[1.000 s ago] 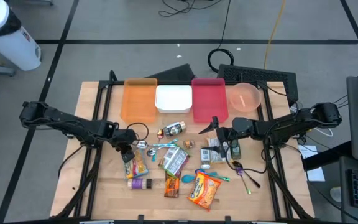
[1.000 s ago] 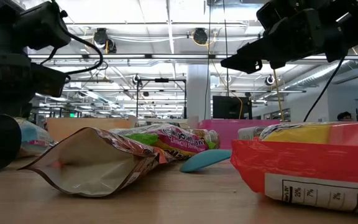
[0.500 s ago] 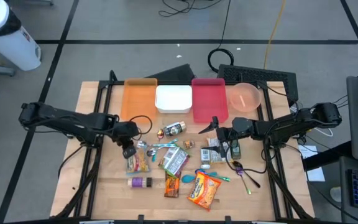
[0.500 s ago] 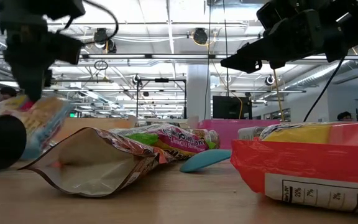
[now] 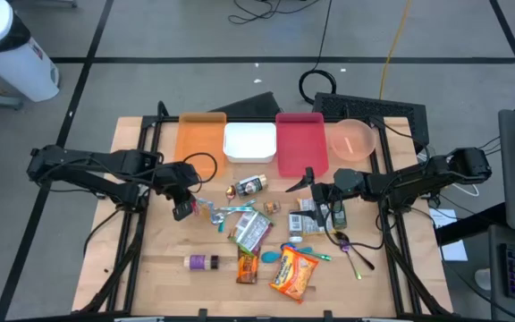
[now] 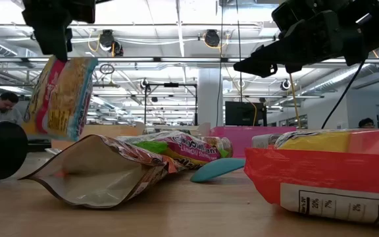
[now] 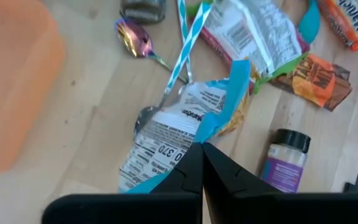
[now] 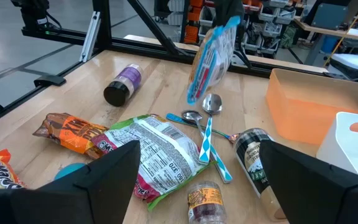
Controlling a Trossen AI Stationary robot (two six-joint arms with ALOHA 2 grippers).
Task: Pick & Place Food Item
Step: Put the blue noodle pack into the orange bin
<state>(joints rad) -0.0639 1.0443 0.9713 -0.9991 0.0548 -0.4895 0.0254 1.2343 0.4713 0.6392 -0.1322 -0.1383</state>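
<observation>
Left gripper [image 7: 201, 163] clamped on top edge of blue-trimmed printed snack packet [image 7: 185, 127], dangling clear of table; right gripper [image 5: 309, 182] spread, idle.

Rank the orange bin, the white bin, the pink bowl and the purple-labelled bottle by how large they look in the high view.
1. Orange bin.
2. White bin.
3. Pink bowl; it looks close to the white bin, so that pair is unsure.
4. Purple-labelled bottle, clearly the smallest.

A grey floor [image 5: 195, 36] with dark lines surrounds the wooden counter [image 5: 150, 277]; cables [image 5: 266, 11] lie at 12 o'clock; ceiling lamps [image 6: 150, 13] shine.
</observation>
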